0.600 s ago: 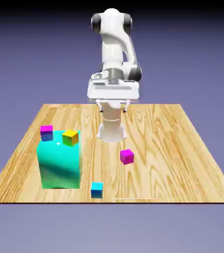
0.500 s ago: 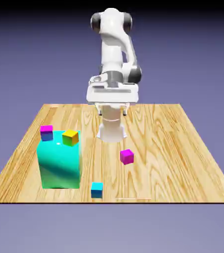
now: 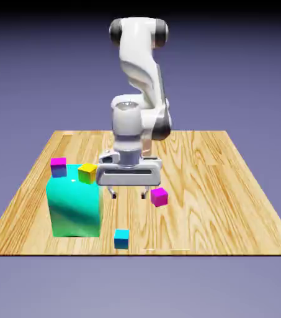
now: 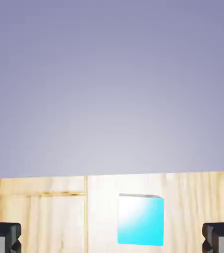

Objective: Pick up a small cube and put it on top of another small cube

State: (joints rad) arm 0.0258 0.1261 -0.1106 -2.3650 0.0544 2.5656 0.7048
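- Table (image 3: 198, 217), wood-grained: carries the blocks and cubes. No container shows, so there are no contents to enter.
- Robot arm (image 3: 136, 56), white: now reaches forward and lower, its hand brought out from near the base to over the middle of the table. For the task, this reads as the approach to the pick.
- Large teal block (image 3: 74, 208): upright on the exterior view's left; unmoved.
- Gripper (image 3: 128, 196): fingers spread wide, nothing between them; pointed down, above the table and short of the cyan-blue cube.
- Cyan-blue cube (image 3: 121, 239), the one to lift: on the table near its front edge, apart from the teal block, unmoved. The hand view shows it low in the frame, between the two finger tips (image 4: 3, 238) across the picture but ahead of them. The next move likely calls for more forward travel, then a descent; closing now would catch nothing.
- Yellow-topped cube (image 3: 87, 174), the intended base: appears to rest on the teal block, toward the exterior view's right. Its raised perch would probably demand a high carry and a gentle release.
- Magenta-topped cube (image 3: 58, 168), blue-sided: at the block's upper corner on the exterior view's left; a possible obstruction.
- Magenta cube (image 3: 159, 197): on the table, exterior view's right of the gripper; not required.
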